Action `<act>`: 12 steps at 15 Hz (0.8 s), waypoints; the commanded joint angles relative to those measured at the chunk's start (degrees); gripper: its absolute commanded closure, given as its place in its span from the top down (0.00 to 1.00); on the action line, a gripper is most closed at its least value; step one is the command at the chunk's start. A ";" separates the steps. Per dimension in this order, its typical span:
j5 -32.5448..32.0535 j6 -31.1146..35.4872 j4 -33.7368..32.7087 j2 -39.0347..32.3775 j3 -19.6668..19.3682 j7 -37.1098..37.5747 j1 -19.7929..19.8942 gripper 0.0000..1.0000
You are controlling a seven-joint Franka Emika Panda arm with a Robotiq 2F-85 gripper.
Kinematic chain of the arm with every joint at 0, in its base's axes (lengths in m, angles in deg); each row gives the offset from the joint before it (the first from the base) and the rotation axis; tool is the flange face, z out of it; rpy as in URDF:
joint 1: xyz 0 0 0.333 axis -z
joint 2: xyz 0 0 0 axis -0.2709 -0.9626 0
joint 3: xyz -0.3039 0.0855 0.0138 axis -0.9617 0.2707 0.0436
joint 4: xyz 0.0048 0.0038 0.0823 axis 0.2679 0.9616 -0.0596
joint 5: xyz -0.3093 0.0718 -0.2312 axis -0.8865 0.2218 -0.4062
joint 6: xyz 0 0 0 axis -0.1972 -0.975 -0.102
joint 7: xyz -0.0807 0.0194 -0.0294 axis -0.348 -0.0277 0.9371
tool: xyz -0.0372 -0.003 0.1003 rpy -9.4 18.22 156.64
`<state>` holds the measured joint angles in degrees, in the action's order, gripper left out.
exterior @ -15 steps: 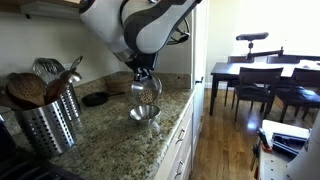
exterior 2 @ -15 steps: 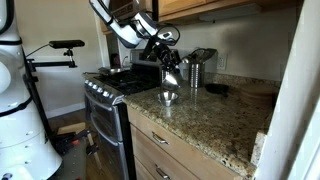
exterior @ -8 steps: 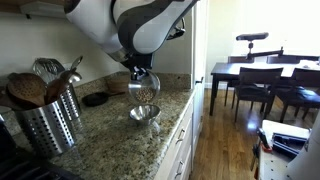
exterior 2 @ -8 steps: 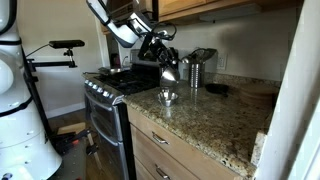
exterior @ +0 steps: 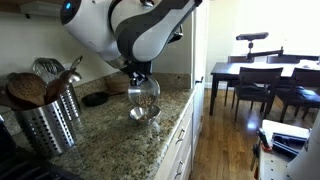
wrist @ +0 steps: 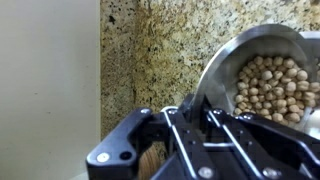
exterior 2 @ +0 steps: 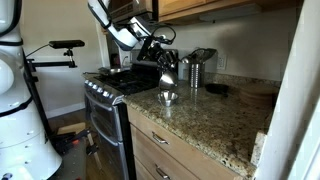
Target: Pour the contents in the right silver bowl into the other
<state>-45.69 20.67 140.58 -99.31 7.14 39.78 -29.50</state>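
Holding the silver bowl [wrist: 262, 78] tilted, the gripper [wrist: 193, 110] is closed on it.

Daylight enters from the upper right of an exterior view, washing out the far room [exterior: 298, 25], while the granite table [exterior: 105, 140] at lower left sits dimmer. All views are soft and low in detail. In the wrist view the silver bowl [wrist: 235, 50] shows a pale sheen along its rim, and the dark jaws at the bottom are blurred.

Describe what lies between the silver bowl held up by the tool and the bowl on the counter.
Nothing solid: in an exterior view the held bowl hangs just above the counter bowl, with only a bare gap between.
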 commanded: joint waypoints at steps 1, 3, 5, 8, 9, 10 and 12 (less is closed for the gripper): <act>-1.74 -1.41 0.06 -0.58 -0.39 1.10 -0.59 0.06; -1.80 -1.42 -0.03 -1.01 -0.49 1.03 -0.61 0.06; -2.22 -1.85 -0.17 -1.31 -0.58 1.31 -0.79 0.06; -3.59 -2.34 -0.26 -1.66 -0.56 1.48 -0.99 0.06; -4.05 -2.55 -0.29 -1.77 -0.54 1.60 -1.05 0.06; -4.35 -2.65 -0.28 -1.84 -0.53 1.69 -1.07 0.06; -5.24 -3.33 -0.36 -2.09 -0.48 2.15 -1.28 0.06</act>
<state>-48.37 20.40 140.57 -101.31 7.01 39.84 -29.51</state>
